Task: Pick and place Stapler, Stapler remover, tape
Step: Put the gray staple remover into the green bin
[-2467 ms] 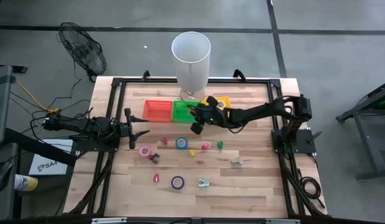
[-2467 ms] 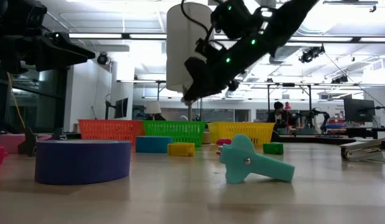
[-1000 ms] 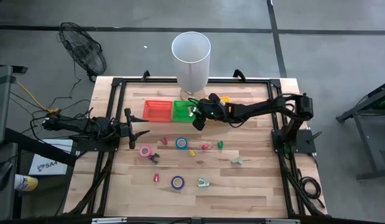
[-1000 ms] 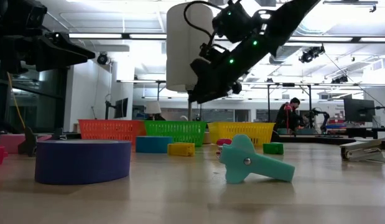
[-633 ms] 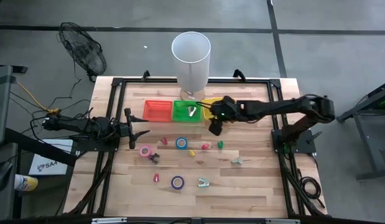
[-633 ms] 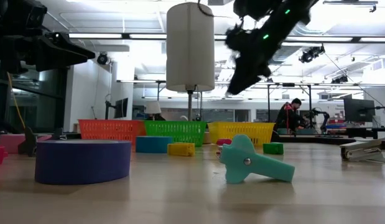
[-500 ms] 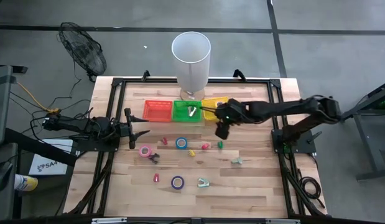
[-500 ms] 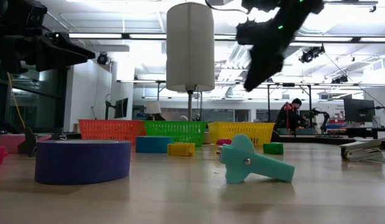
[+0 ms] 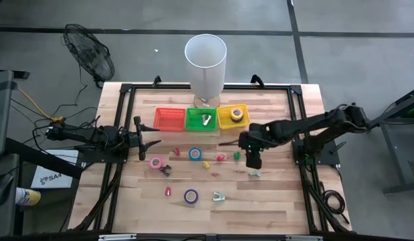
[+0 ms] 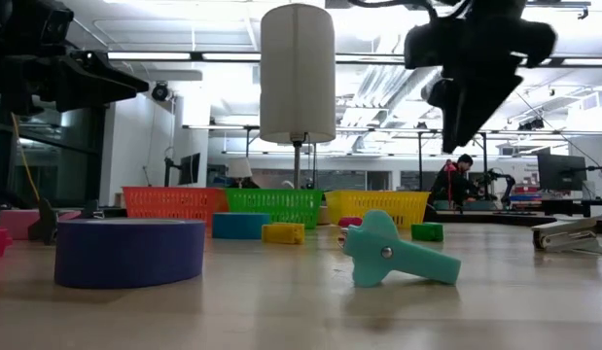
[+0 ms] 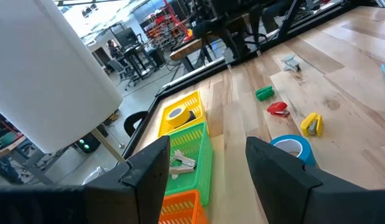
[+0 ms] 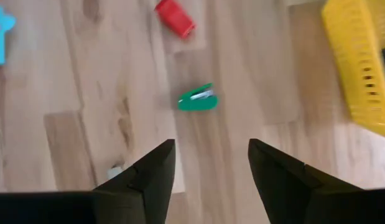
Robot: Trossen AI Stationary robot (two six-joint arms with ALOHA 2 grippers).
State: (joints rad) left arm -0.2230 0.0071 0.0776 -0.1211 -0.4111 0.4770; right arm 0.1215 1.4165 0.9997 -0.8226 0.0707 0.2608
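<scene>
— Where are the tape rolls lying?

— Pink tape [image 9: 155, 162], blue tape [image 9: 194, 154] and purple tape [image 9: 191, 196] are sitting on the wooden table [image 9: 273, 201]; another roll [image 9: 237, 114] is resting in the yellow basket [image 9: 223, 120].

— And the arms?

— The right gripper [image 9: 253, 161] is hovering, jaws released and empty, above a green stapler [image 12: 197, 99]. The left gripper [image 9: 153, 136] is waiting at the table's left edge, jaws parted. A person [image 10: 454, 185] is standing in the workshop behind.

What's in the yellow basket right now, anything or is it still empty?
Not empty. The yellow basket holds one roll of tape, seen in the high view and again in the left wrist view. A dark item also shows inside.
</scene>
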